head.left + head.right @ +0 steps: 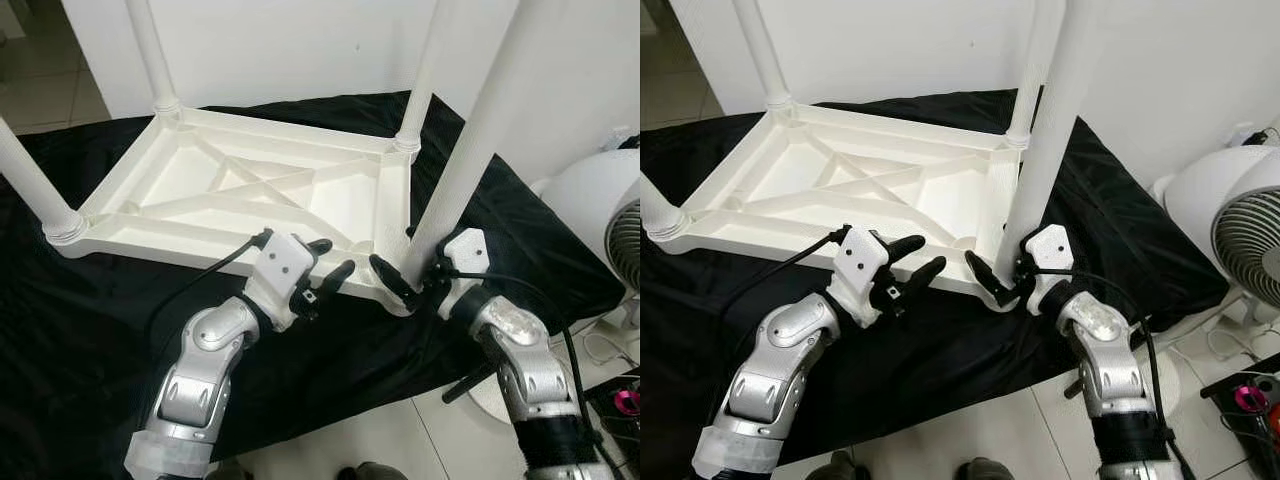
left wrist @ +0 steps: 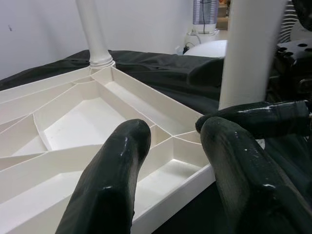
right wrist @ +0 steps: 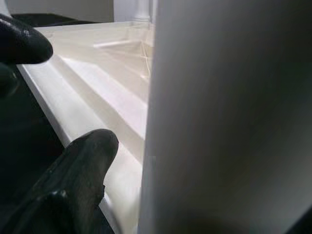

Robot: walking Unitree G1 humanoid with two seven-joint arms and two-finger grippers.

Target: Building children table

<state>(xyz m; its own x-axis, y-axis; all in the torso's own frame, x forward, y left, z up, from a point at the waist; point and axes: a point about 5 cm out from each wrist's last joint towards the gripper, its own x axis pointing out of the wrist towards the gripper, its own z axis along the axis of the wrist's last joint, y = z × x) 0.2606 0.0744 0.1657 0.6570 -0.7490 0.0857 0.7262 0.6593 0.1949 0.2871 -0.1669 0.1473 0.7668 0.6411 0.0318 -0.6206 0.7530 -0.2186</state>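
Observation:
A white plastic children's table (image 1: 250,180) lies upside down on a black cloth, ribs facing up. Three white legs stand in its corners. A fourth leg (image 1: 460,150) stands at the near right corner. My right gripper (image 1: 400,265) reaches in from the right at this leg's base. One black finger (image 3: 83,165) passes in front of the leg (image 3: 229,117) with a small gap showing, and the other finger is hidden behind it. My left gripper (image 1: 335,257) hovers open at the table's near edge, just left of that corner, with nothing between its fingers (image 2: 112,180).
The black cloth (image 1: 100,320) covers a low platform whose front edge drops to tiled floor (image 1: 380,440). A white fan (image 1: 610,230) stands close on the right. A white wall runs behind the table.

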